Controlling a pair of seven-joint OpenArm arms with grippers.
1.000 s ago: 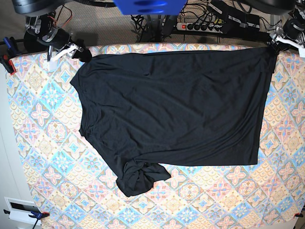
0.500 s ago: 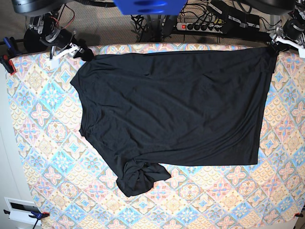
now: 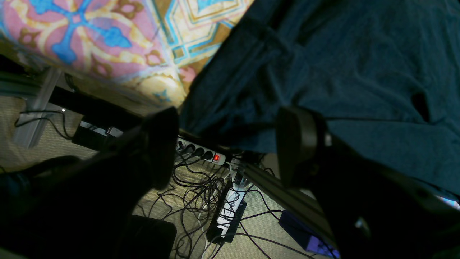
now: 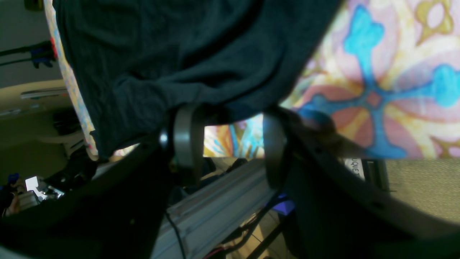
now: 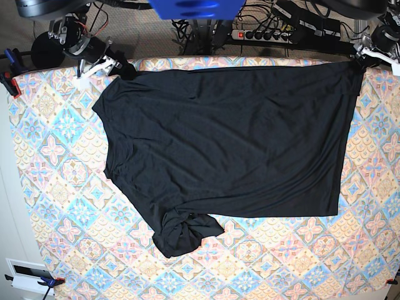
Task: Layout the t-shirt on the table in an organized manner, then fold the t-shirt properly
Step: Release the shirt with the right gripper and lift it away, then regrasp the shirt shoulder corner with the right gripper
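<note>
The black t-shirt (image 5: 231, 137) lies spread across the patterned table (image 5: 62, 187), with its collar side to the left and hem to the right. One sleeve (image 5: 184, 234) is bunched at the front. My right gripper (image 5: 122, 67) is at the shirt's far left sleeve corner. In the right wrist view it (image 4: 230, 140) is open, with shirt fabric (image 4: 161, 46) draped at the fingertips over the table (image 4: 377, 90). My left gripper (image 5: 362, 57) is at the far right hem corner. In the left wrist view it (image 3: 230, 144) is open just off the table edge (image 3: 90, 36), below the shirt (image 3: 359, 54).
A power strip (image 5: 262, 34) with tangled cables lies on the floor behind the table and shows in the left wrist view (image 3: 201, 154). Clamps (image 5: 9, 78) grip the table's left edge. A white box (image 5: 25, 275) sits at the front left corner.
My right gripper has moved right along the far edge toward the sleeve corner. The left gripper and the shirt body have not moved.
</note>
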